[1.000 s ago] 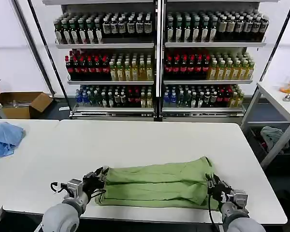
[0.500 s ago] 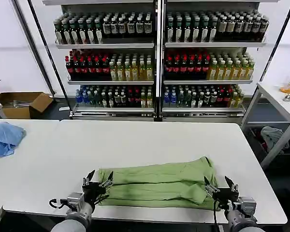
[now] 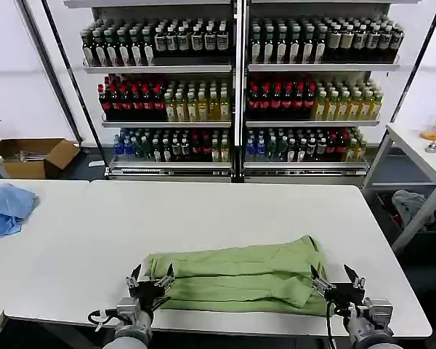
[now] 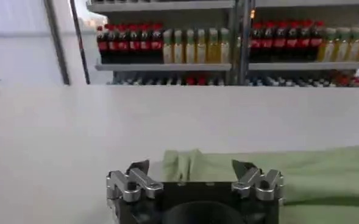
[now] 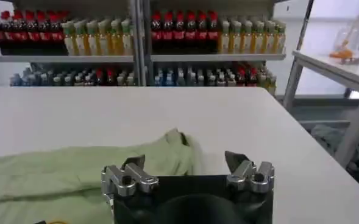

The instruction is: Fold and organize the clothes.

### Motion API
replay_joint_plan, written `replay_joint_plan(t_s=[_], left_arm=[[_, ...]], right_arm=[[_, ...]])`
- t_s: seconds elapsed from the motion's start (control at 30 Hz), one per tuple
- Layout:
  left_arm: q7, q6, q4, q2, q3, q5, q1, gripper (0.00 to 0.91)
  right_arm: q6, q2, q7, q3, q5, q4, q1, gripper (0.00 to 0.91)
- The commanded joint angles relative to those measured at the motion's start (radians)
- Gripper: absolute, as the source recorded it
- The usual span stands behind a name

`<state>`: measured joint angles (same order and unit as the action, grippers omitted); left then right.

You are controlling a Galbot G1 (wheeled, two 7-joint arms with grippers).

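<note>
White smooth tabletop [image 3: 225, 211] carries soft sage-green shirt [image 3: 236, 275], folded into a long rumpled band near its front edge; left gripper [image 3: 151, 278] and right gripper [image 3: 336, 280] flank the shirt's ends, jaws spread, empty.

Light sage-green soft-fabric shirt [image 3: 236, 280] lies flat on the white tabletop, near its front edge, folded lengthwise into a long band running left-right w/ layered creases. Right end is bunched a bit higher and wider; left end is narrower. Buttons and patch can't be made out.
</note>
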<state>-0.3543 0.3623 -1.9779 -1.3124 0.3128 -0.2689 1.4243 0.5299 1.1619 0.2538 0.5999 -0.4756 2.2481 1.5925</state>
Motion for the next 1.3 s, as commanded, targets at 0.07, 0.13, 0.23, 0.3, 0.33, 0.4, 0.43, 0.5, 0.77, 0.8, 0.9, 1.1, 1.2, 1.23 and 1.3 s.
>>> replay_joint_plan(t_s=[0.07, 0.13, 0.23, 0.3, 0.33, 0.4, 0.43, 0.5, 0.77, 0.8, 0.9, 1.1, 1.2, 1.23, 1.3], left_arm=[[-0.018, -0.015, 0.082, -0.054, -0.009, 0.075, -0.007, 0.292], [-0.018, -0.016, 0.086, -0.056, -0.011, 0.079, -0.005, 0.131], [-0.018, -0.021, 0.086, -0.058, -0.012, 0.079, 0.001, 0.060], [-0.018, -0.024, 0.088, -0.059, -0.013, 0.079, 0.004, 0.050], [-0.018, -0.026, 0.088, -0.060, -0.013, 0.078, 0.005, 0.050], [-0.018, -0.029, 0.090, -0.060, -0.012, 0.076, 0.009, 0.050], [-0.018, -0.031, 0.090, -0.060, -0.012, 0.075, 0.010, 0.050], [-0.017, -0.033, 0.089, -0.059, -0.010, 0.071, 0.012, 0.040], [-0.002, -0.051, 0.080, -0.011, 0.045, 0.022, 0.003, 0.040], [0.000, -0.055, 0.078, 0.004, 0.058, 0.014, 0.003, 0.040], [0.007, -0.058, 0.068, 0.051, 0.130, -0.016, 0.002, 0.040], [0.018, -0.057, 0.070, 0.176, 0.293, -0.081, -0.019, 0.040], [0.022, -0.054, 0.067, 0.233, 0.363, -0.103, -0.033, 0.040], [0.025, -0.054, 0.064, 0.246, 0.388, -0.108, -0.037, 0.030], [0.028, -0.049, 0.051, 0.265, 0.422, -0.140, -0.043, 0.040]], right_arm=[[0.001, -0.003, 0.002, 0.002, -0.007, 0.005, -0.001, 0.907], [0.001, -0.005, 0.003, 0.002, -0.010, 0.003, -0.004, 0.907], [0.003, -0.008, 0.004, 0.003, -0.016, -0.001, -0.010, 0.907], [0.004, -0.009, 0.006, 0.003, -0.019, -0.002, -0.014, 0.907], [0.004, -0.009, 0.007, 0.003, -0.020, -0.002, -0.015, 0.907], [0.005, -0.010, 0.008, 0.003, -0.021, 0.000, -0.017, 0.907], [0.005, -0.010, 0.008, 0.003, -0.022, 0.000, -0.018, 0.907], [0.006, -0.010, 0.009, 0.003, -0.024, 0.001, -0.019, 0.907], [0.006, -0.009, 0.014, 0.009, -0.027, 0.011, -0.017, 0.907], [0.006, -0.009, 0.015, 0.012, -0.029, 0.014, -0.016, 0.907], [0.006, -0.008, 0.015, 0.019, -0.032, 0.019, -0.011, 0.907], [0.006, -0.008, 0.016, 0.024, -0.033, 0.028, -0.008, 0.907], [0.008, -0.009, 0.017, 0.022, -0.033, 0.031, -0.009, 0.907], [0.009, -0.008, 0.017, 0.021, -0.033, 0.031, -0.010, 0.907], [0.010, -0.008, 0.018, 0.018, -0.032, 0.033, -0.011, 0.907]])
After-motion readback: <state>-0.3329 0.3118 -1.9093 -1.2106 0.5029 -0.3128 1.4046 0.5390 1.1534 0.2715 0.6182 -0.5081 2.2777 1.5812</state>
